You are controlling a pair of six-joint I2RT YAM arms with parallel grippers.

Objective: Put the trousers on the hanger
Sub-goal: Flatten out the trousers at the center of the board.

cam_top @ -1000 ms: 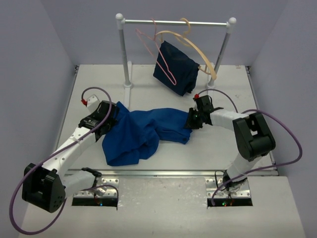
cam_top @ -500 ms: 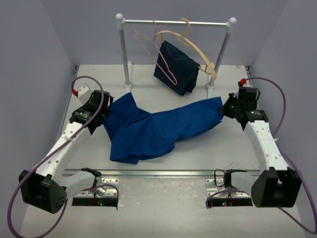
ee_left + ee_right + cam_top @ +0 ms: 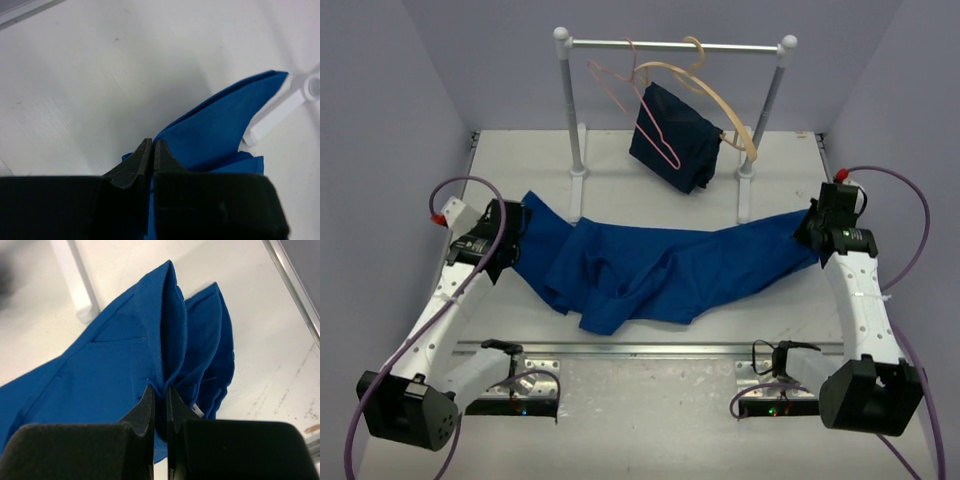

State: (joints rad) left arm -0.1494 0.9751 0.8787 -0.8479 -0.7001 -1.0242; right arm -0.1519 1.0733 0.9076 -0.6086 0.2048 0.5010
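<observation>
Both arms now reach much wider apart than a second ago, and the trousers (image 3: 660, 265), bunched mid-table then, are drawn out into a long band between them. They lie across the table (image 3: 740, 320) in front of the rail (image 3: 675, 45), one end at each side, with the middle sagging and a crumpled fold near the front edge.

The left gripper (image 3: 517, 230) is pinched fully together on a corner of the blue cloth. The right gripper (image 3: 808, 228) is likewise clamped tight on a folded edge at the other end. The hanger (image 3: 638, 105) hangs by its hook at the back, well apart from the trousers and just beside a wooden hanger (image 3: 725, 105) that carries a navy garment (image 3: 675, 135).

The step in hand looks like spreading the cloth before lifting it. To do it well, both pinches should stay firm, because each grips only a thin bit of fabric and a hard pull could slip it free. Even, gentle tension should smooth the slack middle. The lift towards the rail should steer clear of the navy garment, and the wire hanger will probably swing at a touch, so a slow approach suits best
</observation>
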